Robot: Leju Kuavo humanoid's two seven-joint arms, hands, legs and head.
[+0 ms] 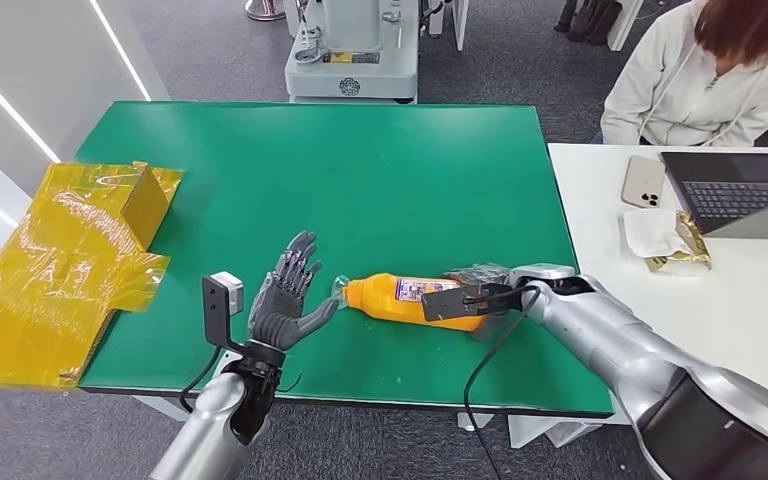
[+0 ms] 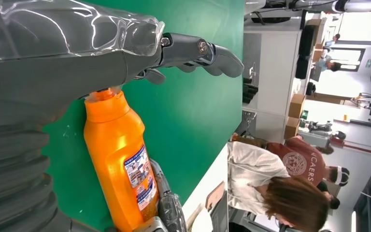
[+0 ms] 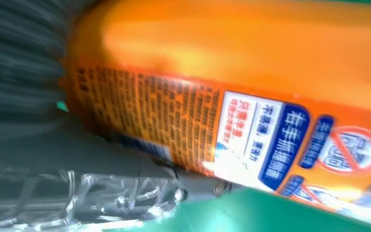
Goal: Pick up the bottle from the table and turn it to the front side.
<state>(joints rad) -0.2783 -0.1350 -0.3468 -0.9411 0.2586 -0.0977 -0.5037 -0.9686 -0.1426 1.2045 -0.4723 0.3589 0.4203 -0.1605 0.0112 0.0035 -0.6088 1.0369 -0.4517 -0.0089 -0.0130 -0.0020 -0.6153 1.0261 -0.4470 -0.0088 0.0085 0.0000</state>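
The orange bottle (image 1: 405, 298) is lying on its side on the green surface (image 1: 360, 180), near the front edge, with its long axis running across the robot's body: the cap end is pointing toward the left hand (image 1: 285, 295) and the base end is sitting under the right hand (image 1: 480, 290). The right hand is the one on the bottle, open alongside its lower body; in the right wrist view the label and small print are pressing close against the palm, though whether the fingers are closing cannot be told from here. The left hand is standing upright just beside the cap, palm facing the bottle, its fingers (image 2: 212, 53) spread wide and holding nothing; the thumb side appears to be almost touching the neck. Judging from this, any lift and roll about the long axis is resting mainly on the right hand, with the left waiting to steady the cap end.
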